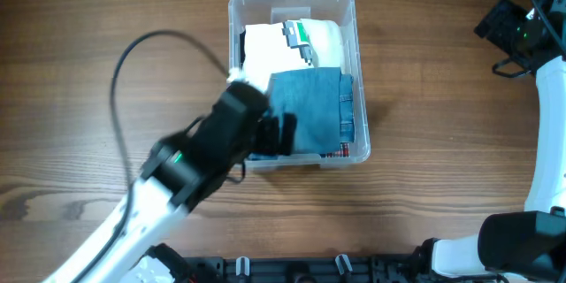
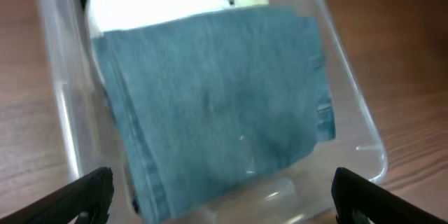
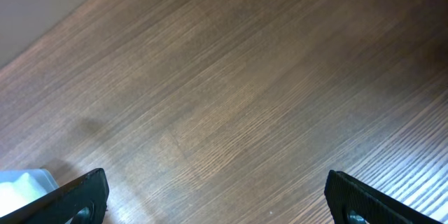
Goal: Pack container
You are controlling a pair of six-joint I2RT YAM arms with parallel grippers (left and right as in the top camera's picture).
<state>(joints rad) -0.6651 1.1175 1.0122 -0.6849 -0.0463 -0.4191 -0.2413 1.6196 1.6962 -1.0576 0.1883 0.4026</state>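
Note:
The clear plastic container [image 1: 354, 71] stands at the table's middle. Inside it, a folded blue cloth [image 1: 309, 110] lies over a white folded item [image 1: 283, 49] with a green-and-white tag. My left gripper [image 1: 281, 134] hovers open over the container's front left corner. In the left wrist view its fingers [image 2: 84, 194] straddle the blue cloth [image 2: 217, 98] without touching it, and the container's wall [image 2: 360, 122] shows at the right. My right gripper [image 1: 495, 26] is far off at the back right, open [image 3: 224, 199] over bare wood.
The wooden table [image 1: 88, 18] surrounds the container. A black cable [image 1: 133, 49] loops from the left arm over the left side. The right arm's white link [image 1: 548, 141] runs down the right edge. The container's corner [image 3: 21, 184] shows at the lower left of the right wrist view.

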